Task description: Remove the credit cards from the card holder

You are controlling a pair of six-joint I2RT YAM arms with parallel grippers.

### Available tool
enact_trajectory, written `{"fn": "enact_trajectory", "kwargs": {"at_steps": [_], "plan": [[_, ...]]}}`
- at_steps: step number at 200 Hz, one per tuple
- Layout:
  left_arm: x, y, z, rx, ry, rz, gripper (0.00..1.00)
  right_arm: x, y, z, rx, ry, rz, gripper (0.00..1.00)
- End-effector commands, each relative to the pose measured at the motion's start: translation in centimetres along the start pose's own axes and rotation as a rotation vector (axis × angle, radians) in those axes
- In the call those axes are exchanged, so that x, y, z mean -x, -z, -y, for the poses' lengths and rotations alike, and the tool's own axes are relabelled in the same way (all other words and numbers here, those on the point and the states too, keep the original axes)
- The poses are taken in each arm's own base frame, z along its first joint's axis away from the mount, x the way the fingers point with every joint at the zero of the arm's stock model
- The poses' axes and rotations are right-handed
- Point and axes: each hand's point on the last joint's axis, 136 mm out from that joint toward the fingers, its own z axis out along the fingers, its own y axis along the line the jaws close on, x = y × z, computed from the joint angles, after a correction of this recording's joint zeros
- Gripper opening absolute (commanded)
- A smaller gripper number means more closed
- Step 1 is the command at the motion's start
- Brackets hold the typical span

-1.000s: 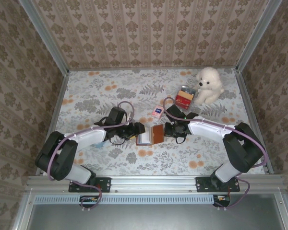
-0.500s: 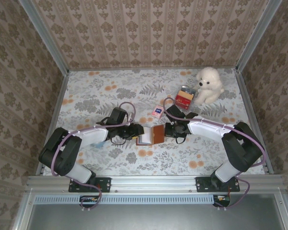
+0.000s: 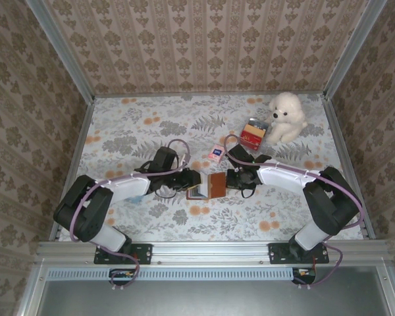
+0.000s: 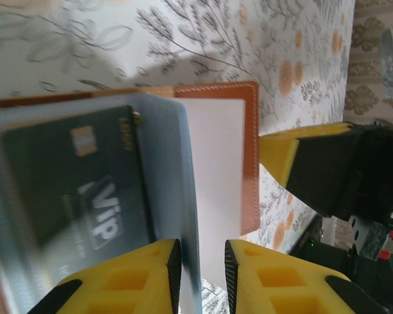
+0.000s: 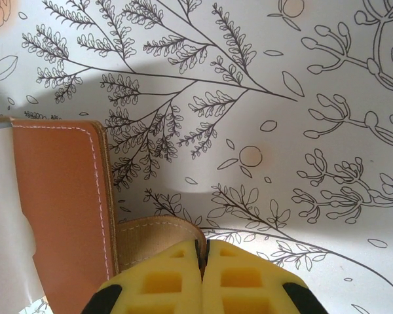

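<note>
**Card holder [image 3: 208,185] being held open for a pull**

A table [image 3: 118,131] with a flowered cloth is carrying everything. A plush dog [image 3: 286,117] is sitting at its far right corner, with a red box [image 3: 253,135] just beside it. Toward the near middle, the brown card holder is lying open between the 2 arms.

The right gripper [image 3: 232,178] is clamping fully closed on the holder's tan strap [image 5: 158,237], pinning it to the cloth. The left gripper [image 3: 192,179] is reaching in from the opposite side. Its jaws are standing narrowly apart with the edge of the clear sleeve [image 4: 167,163] in the gap, not visibly pinching it. 1 black card [image 4: 72,183] is sitting inside that sleeve. A small flat item [image 3: 215,154] is lying just beyond the holder; it is too small to identify.

The step in hand is probably turning the holder's sleeve over to the right. The next move is calling for the left jaws to finish laying the sleeve over to the right. They would then draw the black card out while the right side is anchoring the holder.
</note>
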Motion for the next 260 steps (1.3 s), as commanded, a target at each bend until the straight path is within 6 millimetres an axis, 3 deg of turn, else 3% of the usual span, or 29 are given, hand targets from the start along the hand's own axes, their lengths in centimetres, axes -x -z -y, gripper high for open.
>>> {"fn": "enact_trajectory", "kwargs": {"at_steps": [1,65,131,172,218,260], "plan": [[0.2,-0.8,2.4,-0.067,-0.037,-0.021,0.28,-0.3,-0.6,0.3,-0.006,-0.003,-0.018,0.06],[-0.4,-3.9,3.7,-0.088,-0.045,-0.072,0.36,-0.3,-0.6,0.3,-0.002,-0.002,-0.02,0.06],[-0.4,-5.3,2.5,-0.053,-0.024,-0.09,0.37,-0.4,-0.3,0.6,-0.004,-0.008,-0.011,0.06],[-0.2,-4.5,3.1,-0.045,-0.04,-0.075,0.35,-0.3,0.1,0.7,0.001,-0.008,-0.003,0.06],[0.6,-2.5,1.6,0.127,-0.102,-0.012,0.33,0.4,1.1,0.6,0.016,-0.011,0.028,0.06],[0.5,-2.5,0.9,0.156,-0.101,-0.017,0.32,0.6,2.2,-0.7,0.085,-0.023,0.038,0.22]]}}
